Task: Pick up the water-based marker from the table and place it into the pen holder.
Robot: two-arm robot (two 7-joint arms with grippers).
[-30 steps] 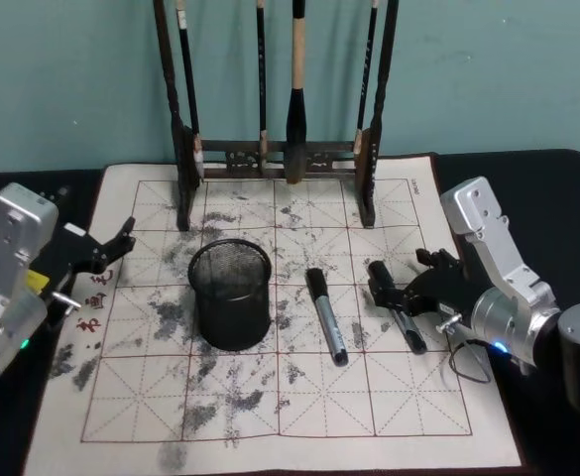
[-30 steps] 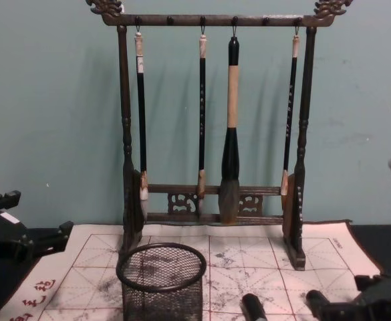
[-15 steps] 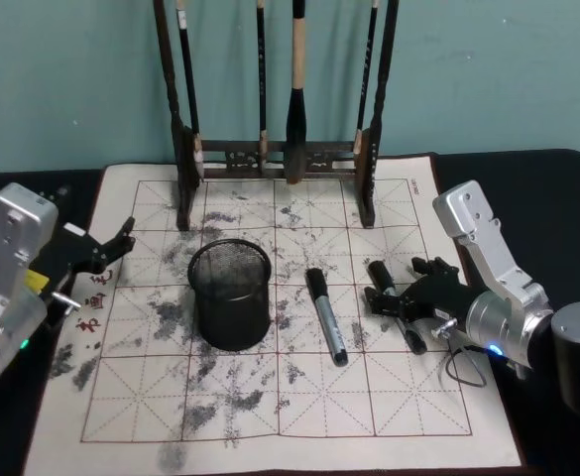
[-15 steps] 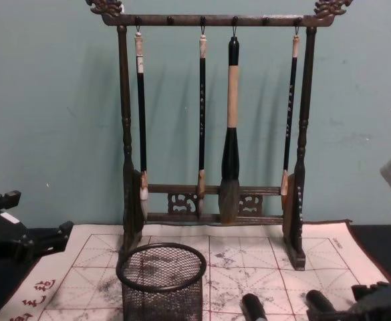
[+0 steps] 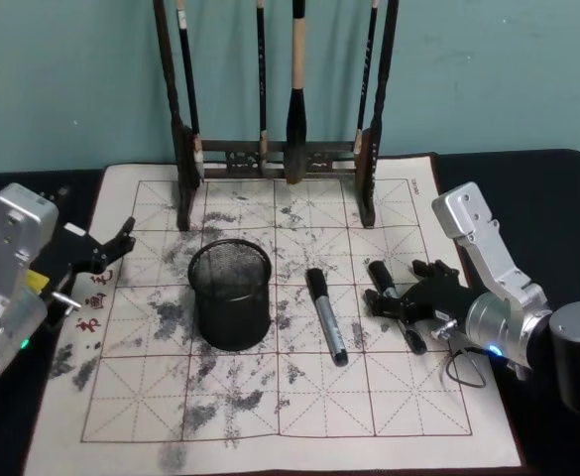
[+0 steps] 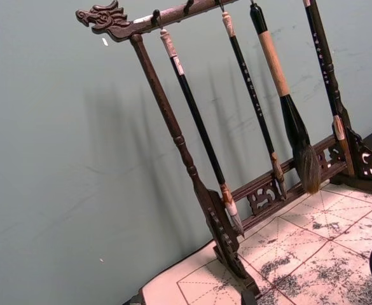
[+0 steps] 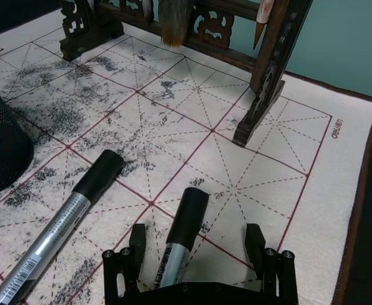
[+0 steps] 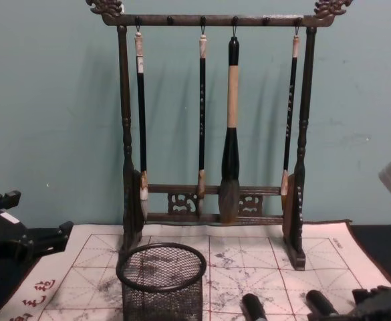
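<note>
Two markers: both lie flat on the ink-stained mat (image 5: 299,416). The marker (image 7: 184,219) under the right gripper is the likely target. The second marker (image 5: 325,315), with a silver barrel, lies between it and the pen holder (image 5: 230,297).
Just changed: over the last second the right gripper (image 7: 195,234) has sunk a little and edged towards the middle of the mat, settling over the marker. The marker itself has not moved.
What that means: the approach looks finished – closing and lifting are the steps left, and nothing has gone into the pen holder yet.
Right gripper state: spread wide, holding nothing. One jaw stands on each side of the barrel with a gap on both sides.
Marker against the hand: its black cap pokes out past the jaw tips, pointing towards the brush rack (image 5: 280,154). The barrel runs back under the gripper, closer to one jaw than the other – so a squeeze may nudge it sideways first.
Pen holder: upright on the left half of the mat, well apart from the gripped-at marker, with the second marker in the path between.
Left gripper (image 5: 101,253): parked at the mat's left edge. It is spread open.
</note>
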